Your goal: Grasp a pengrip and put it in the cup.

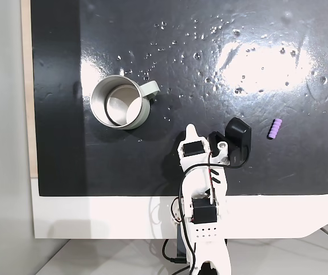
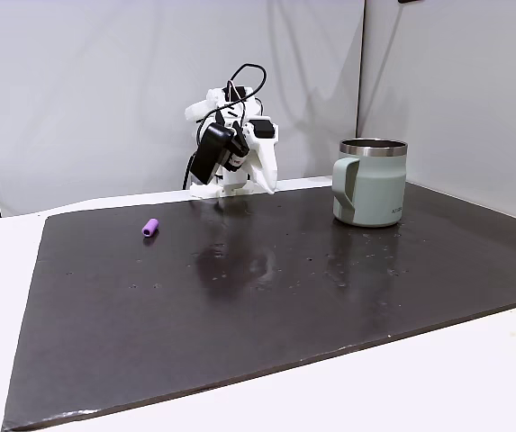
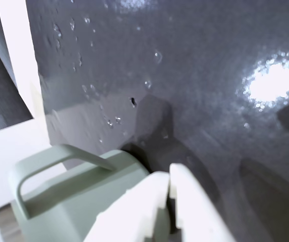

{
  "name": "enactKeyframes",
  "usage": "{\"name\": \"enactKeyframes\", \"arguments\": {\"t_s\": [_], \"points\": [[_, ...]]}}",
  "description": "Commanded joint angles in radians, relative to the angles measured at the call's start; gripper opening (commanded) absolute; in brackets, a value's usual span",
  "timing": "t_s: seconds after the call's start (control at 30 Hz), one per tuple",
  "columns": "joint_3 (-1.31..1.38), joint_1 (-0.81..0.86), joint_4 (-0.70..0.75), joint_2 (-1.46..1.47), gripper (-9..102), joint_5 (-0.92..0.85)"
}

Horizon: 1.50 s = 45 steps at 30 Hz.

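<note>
- Nothing is done yet: the pengrip (image 1: 274,129) lies loose on the black mat (image 1: 209,69), at about 3 o'clock from the arm in the top-down fixed view.
- The cup (image 1: 119,102) stands empty at 10 o'clock.
- The claw (image 3: 168,182) looks closed and empty.
- Left: reach, grasp, carry, drop.
- The mat is glossy, on a white desk (image 1: 95,217); grey walls (image 2: 104,81) behind.

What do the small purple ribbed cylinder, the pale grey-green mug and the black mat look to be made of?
The purple ribbed cylinder: probably soft rubber or silicone, matte, with moulded ridges. The pale grey-green mug: likely coated steel, since its rim and inner wall shine like bare metal. The black mat: seemingly glossy plastic or vinyl, with strong glare and small surface bubbles.
</note>
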<state>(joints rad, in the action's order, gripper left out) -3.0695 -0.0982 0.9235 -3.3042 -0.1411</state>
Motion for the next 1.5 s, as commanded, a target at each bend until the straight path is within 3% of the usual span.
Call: {"name": "enactKeyframes", "arguments": {"t_s": [0.0, 0.27, 0.47, 1.2, 1.47], "points": [[0.051, 0.037, -0.017, -0.006, 0, 0.048], [0.322, 0.061, -0.015, 0.344, 0, 0.153], [0.394, 0.080, 0.003, 0.393, 0, 0.161], [0.753, 0.592, 0.040, 0.884, 0, 0.284], [0.841, 0.676, 0.058, 1.065, 1, 0.405]]}}
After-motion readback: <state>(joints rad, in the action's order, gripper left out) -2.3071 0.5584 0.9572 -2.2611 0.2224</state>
